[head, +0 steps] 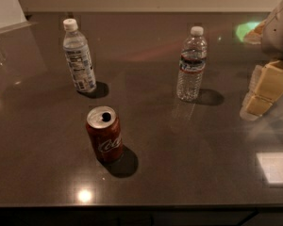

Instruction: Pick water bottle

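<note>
From the right edge of the table (188, 173), bring the gripper (266, 88), jaw state indiscernible, level to the water bottle (192, 67), centred on its band.

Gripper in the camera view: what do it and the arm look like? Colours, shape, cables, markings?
The gripper, at the right edge of the view and right of the water bottle, is built of pale yellow, blocky, box-shaped segments with lighter edges. Above it the arm housing is rounded, smooth and off-white to light grey. No cables, markings or labels show on either.
</note>
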### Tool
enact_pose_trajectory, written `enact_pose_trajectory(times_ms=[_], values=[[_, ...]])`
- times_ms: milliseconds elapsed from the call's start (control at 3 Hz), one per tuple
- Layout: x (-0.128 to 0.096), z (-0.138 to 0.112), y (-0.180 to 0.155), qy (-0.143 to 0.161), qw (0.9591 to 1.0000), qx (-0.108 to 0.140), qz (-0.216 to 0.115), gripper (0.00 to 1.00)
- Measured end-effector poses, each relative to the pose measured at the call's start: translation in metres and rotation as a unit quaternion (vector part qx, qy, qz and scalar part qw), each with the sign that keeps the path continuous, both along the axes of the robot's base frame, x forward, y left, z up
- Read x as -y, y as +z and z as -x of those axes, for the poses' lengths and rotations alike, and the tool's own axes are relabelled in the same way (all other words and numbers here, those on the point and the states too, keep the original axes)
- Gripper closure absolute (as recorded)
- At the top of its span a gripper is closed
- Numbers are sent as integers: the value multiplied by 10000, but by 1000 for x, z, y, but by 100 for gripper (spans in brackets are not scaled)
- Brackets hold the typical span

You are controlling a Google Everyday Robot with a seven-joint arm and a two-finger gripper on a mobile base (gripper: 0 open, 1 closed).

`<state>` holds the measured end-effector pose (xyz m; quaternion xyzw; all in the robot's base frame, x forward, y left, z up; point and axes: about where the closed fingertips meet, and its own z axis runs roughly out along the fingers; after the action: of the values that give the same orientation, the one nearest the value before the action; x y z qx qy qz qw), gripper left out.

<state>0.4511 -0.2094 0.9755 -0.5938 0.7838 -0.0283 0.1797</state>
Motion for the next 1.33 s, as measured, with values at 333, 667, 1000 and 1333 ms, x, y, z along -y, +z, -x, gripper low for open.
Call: enact_pose_trajectory(times_ms=[333,667,1000,1333], values=[[-2,-22,-1,-274,9989,168,-327,0],[-4,-50,-3,-582,9949,289,-775,0],[-15,-75,-10,-738,9887,359,-1255,0],[-30,-93,-15,-777,9827,411,-1628,0]])
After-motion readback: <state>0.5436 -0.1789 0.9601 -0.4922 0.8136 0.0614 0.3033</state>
